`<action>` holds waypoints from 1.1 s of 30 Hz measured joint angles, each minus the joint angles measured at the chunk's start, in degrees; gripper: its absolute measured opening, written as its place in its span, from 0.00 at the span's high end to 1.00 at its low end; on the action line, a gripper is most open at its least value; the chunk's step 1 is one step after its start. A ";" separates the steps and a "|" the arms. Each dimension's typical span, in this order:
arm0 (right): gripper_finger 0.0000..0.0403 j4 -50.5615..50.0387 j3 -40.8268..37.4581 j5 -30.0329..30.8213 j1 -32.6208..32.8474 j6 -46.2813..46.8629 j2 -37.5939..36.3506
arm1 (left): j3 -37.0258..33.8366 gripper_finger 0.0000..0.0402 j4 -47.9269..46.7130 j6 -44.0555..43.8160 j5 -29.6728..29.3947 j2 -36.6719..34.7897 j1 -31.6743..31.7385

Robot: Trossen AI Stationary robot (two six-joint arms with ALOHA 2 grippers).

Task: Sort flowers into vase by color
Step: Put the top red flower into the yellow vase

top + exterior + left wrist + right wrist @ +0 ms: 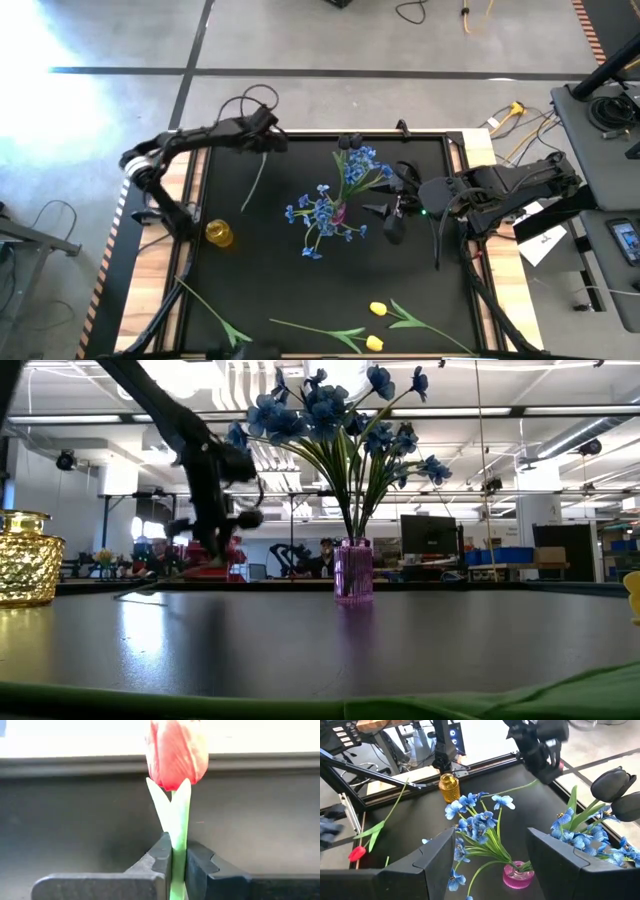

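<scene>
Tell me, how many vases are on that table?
2. A pink glass vase holding blue blossoms stands at the centre; an amber glass vase stands toward the left arm's side.

Surface (290, 290): black, wood-edged
Centre: pink vase (339, 213)
Left: gold vase (219, 233)
Front edge: yellow tulips (377, 310), green stems (212, 310)

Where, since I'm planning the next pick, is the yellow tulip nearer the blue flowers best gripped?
On the thin stem beyond its leaf, from straight above, fingers across it: the yellow tulip lies flat on the table.
</scene>
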 joint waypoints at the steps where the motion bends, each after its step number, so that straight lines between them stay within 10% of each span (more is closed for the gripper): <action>1: 0.42 0.01 0.00 0.00 0.00 -0.02 0.00 | -0.24 0.97 0.52 0.46 -0.02 -2.03 -0.89; 10: 0.42 0.04 0.00 0.00 0.00 -0.07 0.00 | -10.03 0.99 23.50 5.14 4.60 -26.60 -10.05; 15: 0.42 0.05 0.00 0.02 0.00 -0.07 0.00 | -18.78 1.00 32.96 12.02 17.29 -40.55 -13.43; 25: 0.42 0.09 0.00 0.44 -0.02 -0.11 0.00 | -29.42 1.00 32.77 13.10 37.90 -64.06 -13.79; 33: 0.42 0.09 0.00 0.46 -0.02 -0.11 -0.02 | -26.51 1.00 14.17 14.69 40.28 -78.28 -13.76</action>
